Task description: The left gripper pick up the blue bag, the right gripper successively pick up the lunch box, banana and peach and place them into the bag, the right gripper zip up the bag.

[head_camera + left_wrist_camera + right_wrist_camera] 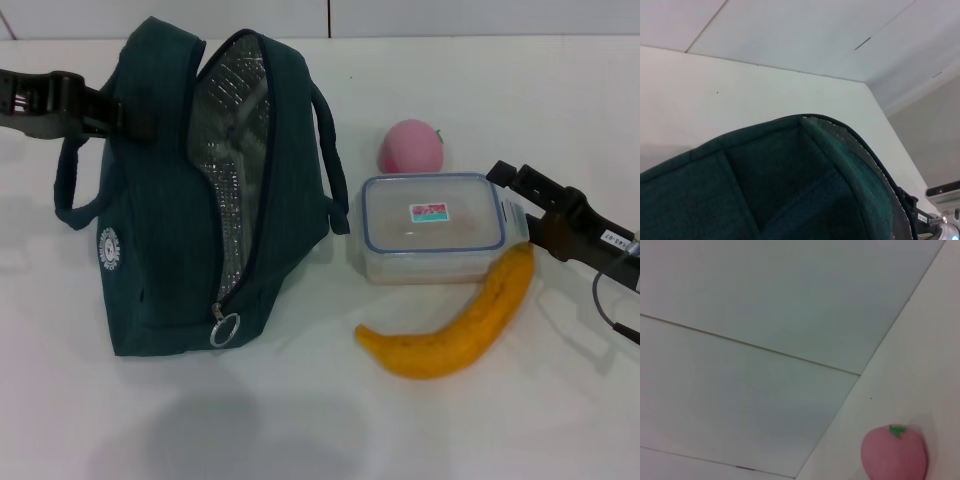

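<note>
While beside right claw (508, 176), lunch box (433, 228).

A: Light is falling evenly and brightly from above; the white worktop (520, 420) is looking almost washed out, with soft grey shadows spreading under the bag (190, 200) and banana (455, 325).

B: The foil lining (235, 150) is glinting. In the right wrist view the peach (895, 452) is showing slightly soft.

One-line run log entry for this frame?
left tool: at blue bag handle | bag: unzipped | right tool: beside lunch box | banana, peach: on table
</note>
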`<state>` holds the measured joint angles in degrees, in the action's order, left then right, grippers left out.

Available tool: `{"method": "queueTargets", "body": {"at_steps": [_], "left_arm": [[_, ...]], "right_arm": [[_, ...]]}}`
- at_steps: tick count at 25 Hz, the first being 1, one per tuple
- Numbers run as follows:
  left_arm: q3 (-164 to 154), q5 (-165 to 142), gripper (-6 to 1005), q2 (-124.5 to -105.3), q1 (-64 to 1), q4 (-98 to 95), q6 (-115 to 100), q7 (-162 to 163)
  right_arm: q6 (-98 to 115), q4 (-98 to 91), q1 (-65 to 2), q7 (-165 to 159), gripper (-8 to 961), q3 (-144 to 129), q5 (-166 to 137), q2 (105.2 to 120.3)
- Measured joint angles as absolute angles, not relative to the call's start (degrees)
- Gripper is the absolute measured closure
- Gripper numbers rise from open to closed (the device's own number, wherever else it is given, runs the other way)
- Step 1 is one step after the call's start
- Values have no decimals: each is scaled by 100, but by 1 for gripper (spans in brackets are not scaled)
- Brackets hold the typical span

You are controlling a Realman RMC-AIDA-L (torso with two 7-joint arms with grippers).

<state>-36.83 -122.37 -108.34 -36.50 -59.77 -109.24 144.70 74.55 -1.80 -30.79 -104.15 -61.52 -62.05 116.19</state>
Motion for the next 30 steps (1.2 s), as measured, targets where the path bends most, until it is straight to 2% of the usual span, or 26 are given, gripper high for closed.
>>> {"method": "queueTargets", "body": {"at_steps": [20,23,28,30], "left_arm": [[-3682,-12250,967,-10837,-3604,-5977,-10925,14395],[-3682,-12258,967,-10837,-3594,-5976,-10925,14371],[-3682,-12262,967,-10836,-3592,-5977,-10925,14325],[-3682,-12266,967,-10837,-3592,-5976,-10925,14314]], "right_arm": [[7390,-326,-3112,-10253,171,-6510,-6205,11618],[7389,-368,-3099,-10227,387,-6532,-6205,11619],[7402,-370,-3093,-10224,593,-6531,-6205,11619],[7406,-374,-3094,-10224,628,-6530,-6205,11619]]}}
